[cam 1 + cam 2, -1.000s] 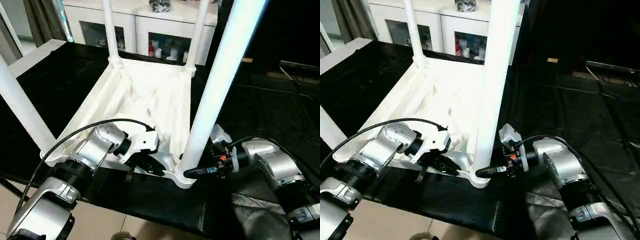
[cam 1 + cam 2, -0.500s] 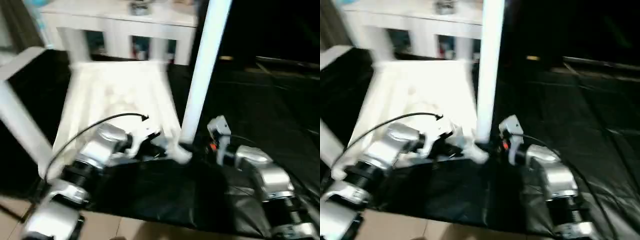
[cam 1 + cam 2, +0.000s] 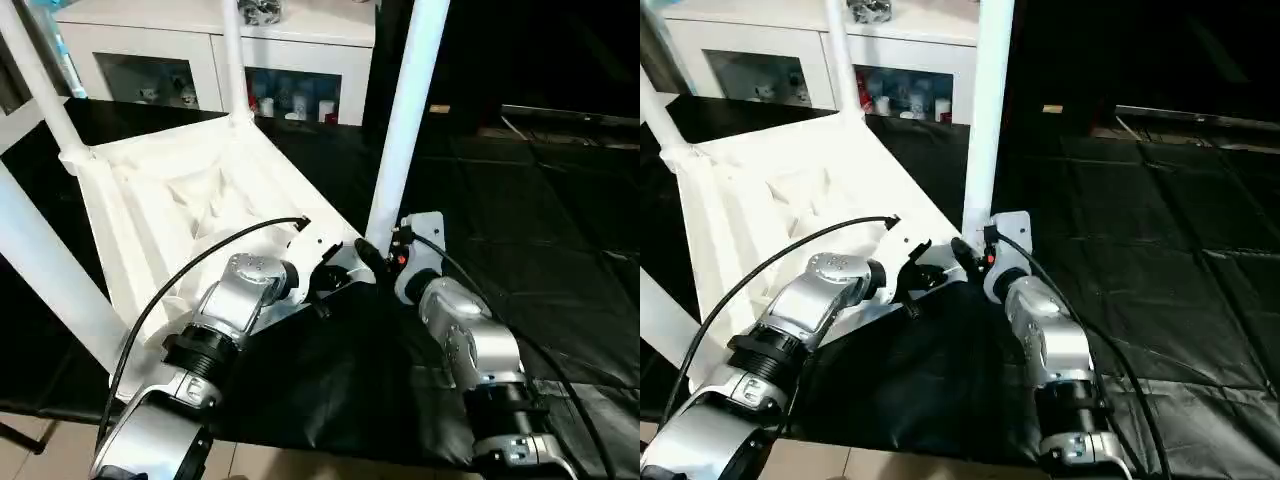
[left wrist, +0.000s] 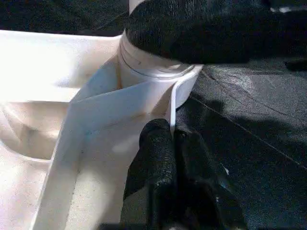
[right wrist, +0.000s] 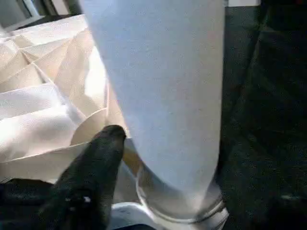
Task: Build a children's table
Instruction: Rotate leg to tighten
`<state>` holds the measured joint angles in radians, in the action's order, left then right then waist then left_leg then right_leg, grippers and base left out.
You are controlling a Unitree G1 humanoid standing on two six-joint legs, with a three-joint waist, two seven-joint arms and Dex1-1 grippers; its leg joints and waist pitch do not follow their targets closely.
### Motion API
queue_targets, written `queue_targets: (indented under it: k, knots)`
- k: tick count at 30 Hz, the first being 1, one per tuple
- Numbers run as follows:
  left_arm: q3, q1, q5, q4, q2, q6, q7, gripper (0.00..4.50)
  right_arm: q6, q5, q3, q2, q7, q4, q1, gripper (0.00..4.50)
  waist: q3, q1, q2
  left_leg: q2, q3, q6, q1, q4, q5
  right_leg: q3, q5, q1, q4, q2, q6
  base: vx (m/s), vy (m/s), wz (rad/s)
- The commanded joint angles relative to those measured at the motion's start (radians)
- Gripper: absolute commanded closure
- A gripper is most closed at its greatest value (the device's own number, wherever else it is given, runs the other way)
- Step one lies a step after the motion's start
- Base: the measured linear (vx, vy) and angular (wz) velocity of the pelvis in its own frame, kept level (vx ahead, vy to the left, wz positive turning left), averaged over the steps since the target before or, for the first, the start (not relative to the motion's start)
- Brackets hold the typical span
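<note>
The children's table lies upside down on the black cloth: a white ribbed tabletop [image 3: 150, 190] with legs standing up from its corners. The nearest leg [image 3: 400, 130] rises from a round corner socket [image 4: 153, 67]. My left gripper [image 4: 171, 129] is shut on the thin white rim of the tabletop right beside that socket. My right gripper [image 3: 375, 262] is open at the foot of this leg. One black finger [image 5: 96, 172] lies along the leg's side just above the socket. Other legs stand at the far corner [image 3: 233, 50] and at the left [image 3: 50, 270].
A white cabinet with glass doors [image 3: 210, 60] stands behind the work. Black cloth [image 3: 520, 230] stretches to the right of the tabletop. A black cable [image 3: 200, 265] arcs over my left forearm. Tiled floor [image 3: 60, 450] shows below the near edge.
The whole picture has swung and blurred midway, so the camera moved. My right forearm now reaches the leg from the near side instead of from the right. The left gripper keeps its hold on the rim.
</note>
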<state>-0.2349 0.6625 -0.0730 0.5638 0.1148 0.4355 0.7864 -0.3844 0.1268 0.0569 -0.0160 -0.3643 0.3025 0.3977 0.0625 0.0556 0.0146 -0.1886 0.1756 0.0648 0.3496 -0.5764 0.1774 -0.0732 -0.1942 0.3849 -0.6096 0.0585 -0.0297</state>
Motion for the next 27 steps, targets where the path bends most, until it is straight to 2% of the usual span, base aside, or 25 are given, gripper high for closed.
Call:
queue_targets:
  k: [1,3,4,5,6,7,8,12,13,14,15,18,19,22,24,27]
  knots:
    - [-0.024,0.018,0.025,-0.038,0.000,-0.036,0.050,4.50,-0.045,0.053,-0.108,0.027,-0.164,-0.031,-0.055,1.11,-0.064,0.011,-0.003,-0.042,-0.018,-0.024,-0.003,0.065,0.206,0.059,-0.241,-0.047,0.090,0.091,-0.165,0.000,0.000,0.00]
    - [-0.031,0.014,0.028,-0.040,0.018,-0.047,0.082,4.50,-0.051,0.071,-0.118,0.077,-0.245,-0.070,-0.078,0.87,-0.064,0.015,-0.003,-0.042,-0.017,-0.036,-0.001,0.064,0.195,0.060,-0.207,-0.051,0.087,0.089,-0.165,0.000,0.000,0.00]
    - [-0.037,0.010,0.030,-0.043,0.034,-0.058,0.113,4.50,-0.065,0.093,-0.106,0.113,-0.294,-0.096,-0.091,0.87,-0.063,0.015,-0.003,-0.042,-0.017,-0.040,0.002,0.064,0.195,0.059,-0.202,-0.051,0.086,0.091,-0.172,0.000,0.000,0.00]
    - [-0.037,0.010,0.030,-0.043,0.034,-0.058,0.113,4.50,-0.065,0.093,-0.106,0.113,-0.294,-0.096,-0.091,0.73,-0.062,0.015,-0.002,-0.041,-0.017,-0.043,0.002,0.065,0.197,0.058,-0.212,-0.052,0.089,0.090,-0.171,0.000,0.000,0.00]
    - [-0.043,0.007,0.032,-0.045,0.048,-0.066,0.141,4.50,-0.065,0.112,-0.099,0.149,-0.348,-0.113,-0.098,0.73,-0.063,0.017,0.001,-0.041,-0.018,-0.046,0.002,0.063,0.196,0.058,-0.226,-0.054,0.090,0.092,-0.169,0.000,0.000,0.00]
    - [-0.050,0.004,0.033,-0.046,0.061,-0.074,0.167,4.50,-0.066,0.127,-0.095,0.187,-0.398,-0.128,-0.105,0.52,-0.062,0.017,-0.004,-0.040,-0.018,-0.048,0.003,0.063,0.197,0.057,-0.245,-0.052,0.091,0.092,-0.168,0.000,0.000,0.00]
    - [-0.058,0.001,0.035,-0.047,0.075,-0.085,0.196,4.50,-0.067,0.136,-0.091,0.222,-0.440,-0.138,-0.108,0.45,-0.062,0.019,-0.001,-0.041,-0.017,-0.051,0.002,0.061,0.201,0.057,-0.264,-0.052,0.095,0.093,-0.163,0.000,0.000,0.00]
    - [-0.086,-0.007,0.038,-0.052,0.113,-0.120,0.286,4.50,-0.065,0.160,-0.087,0.318,-0.559,-0.152,-0.112,0.18,-0.065,0.029,-0.002,-0.044,-0.016,-0.055,0.000,0.060,0.182,0.057,-0.234,-0.050,0.089,0.092,-0.176,0.000,0.000,0.00]
    - [-0.119,-0.014,0.043,-0.057,0.152,-0.169,0.388,4.50,-0.050,0.166,-0.098,0.406,-0.671,-0.148,-0.106,0.10,-0.066,0.036,-0.002,-0.045,-0.016,-0.058,-0.002,0.058,0.179,0.057,-0.225,-0.050,0.089,0.091,-0.177,0.000,0.000,0.00]
    - [-0.137,-0.017,0.045,-0.059,0.172,-0.201,0.441,4.50,-0.035,0.159,-0.111,0.446,-0.726,-0.140,-0.101,0.10,-0.066,0.039,-0.001,-0.045,-0.016,-0.060,-0.002,0.058,0.175,0.058,-0.216,-0.051,0.088,0.091,-0.179,0.000,0.000,0.00]
    - [-0.137,-0.017,0.045,-0.059,0.172,-0.201,0.441,4.50,-0.035,0.159,-0.111,0.446,-0.726,-0.140,-0.101,0.10,-0.066,0.045,-0.002,-0.050,-0.014,-0.062,-0.006,0.057,0.175,0.060,-0.199,-0.045,0.085,0.092,-0.188,0.000,0.000,0.00]
    - [-0.164,-0.022,0.048,-0.062,0.200,-0.254,0.522,4.50,-0.016,0.165,-0.140,0.500,-0.831,-0.130,-0.090,0.10,-0.066,0.059,-0.005,-0.050,-0.011,-0.059,-0.007,0.057,0.181,0.058,-0.195,-0.044,0.082,0.092,-0.201,0.000,0.000,0.00]
    - [-0.172,-0.021,0.046,-0.060,0.208,-0.265,0.538,4.50,-0.013,0.169,-0.146,0.510,-0.855,-0.125,-0.084,0.10,-0.066,0.062,-0.002,-0.052,-0.012,-0.058,-0.006,0.058,0.184,0.056,-0.197,-0.045,0.082,0.091,-0.202,0.000,0.000,0.00]
    - [-0.205,-0.011,0.035,-0.039,0.240,-0.338,0.614,4.50,0.030,0.162,-0.175,0.528,-0.933,-0.071,-0.038,0.10,-0.067,0.071,-0.004,-0.054,-0.013,-0.052,-0.007,0.057,0.182,0.055,-0.189,-0.044,0.077,0.094,-0.212,0.000,0.000,0.00]
    - [-0.214,-0.007,0.032,-0.035,0.247,-0.353,0.635,4.50,0.041,0.162,-0.187,0.526,-0.955,-0.056,-0.023,0.10,-0.068,0.078,-0.001,-0.054,-0.011,-0.052,-0.007,0.056,0.178,0.057,-0.190,-0.044,0.077,0.096,-0.211,0.000,0.000,0.00]
    - [-0.223,-0.003,0.035,-0.034,0.257,-0.377,0.675,4.50,0.048,0.167,-0.212,0.530,-1.001,-0.036,-0.003,0.36,-0.069,0.085,0.001,-0.053,-0.011,-0.051,-0.005,0.055,0.167,0.056,-0.185,-0.045,0.073,0.096,-0.209,0.000,0.000,0.00]
